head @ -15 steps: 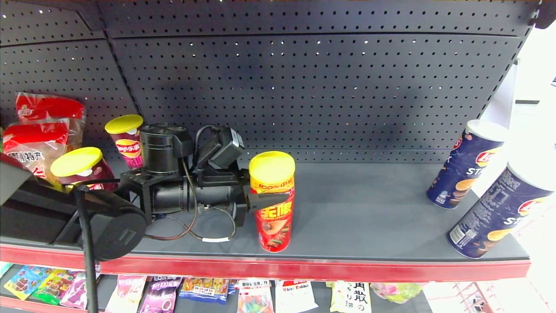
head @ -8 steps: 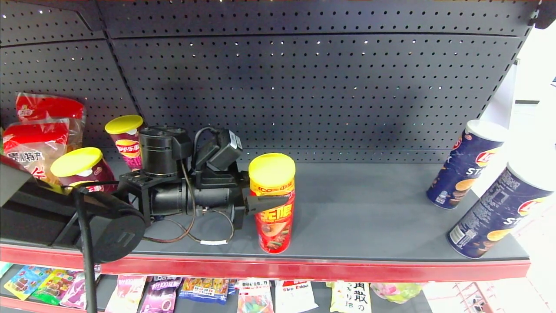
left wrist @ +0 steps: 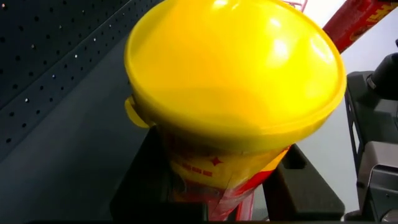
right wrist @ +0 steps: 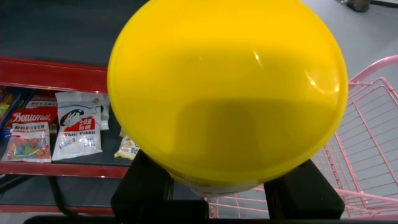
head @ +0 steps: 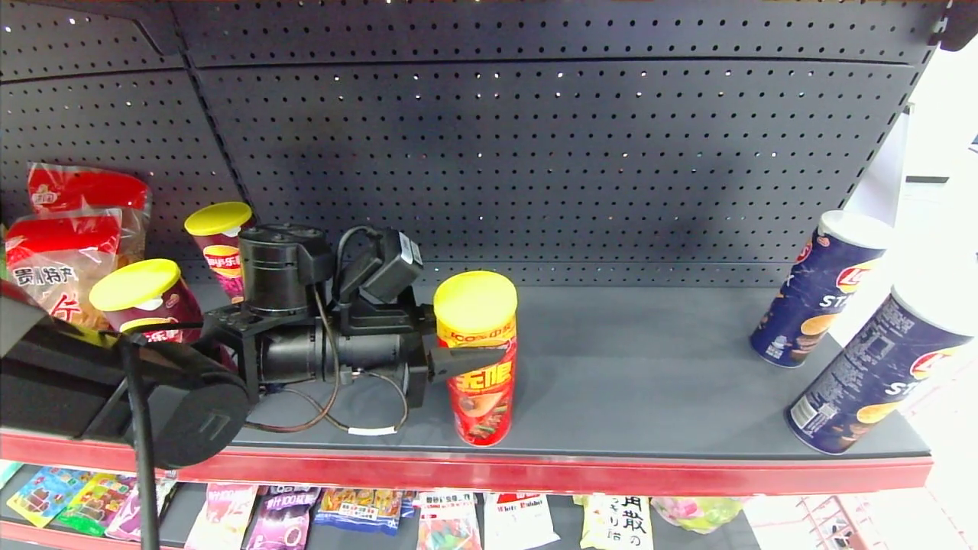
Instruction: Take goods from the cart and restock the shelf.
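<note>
A red chip can [head: 481, 382] with a yellow lid stands upright near the front of the grey shelf [head: 649, 367]. My left gripper [head: 480, 355] comes in from the left and is shut on its upper body; one finger [head: 466, 359] crosses the can's front. In the left wrist view the same can [left wrist: 233, 93] sits between the dark fingers [left wrist: 140, 180]. My right gripper [right wrist: 217, 196] is shut on a second can with a yellow lid [right wrist: 227, 81], held above the pink cart [right wrist: 367, 162].
Two blue chip cans [head: 821, 290] [head: 879, 367] lean at the shelf's right end. Purple cans with yellow lids [head: 141, 294] [head: 221, 244] and red bags [head: 65, 237] crowd the left. Bare shelf lies between the red can and the blue ones. Snack bags [right wrist: 68, 124] lie on the shelf below.
My left arm and the red can have shifted slightly left and a little lower. The head view has stayed put.
</note>
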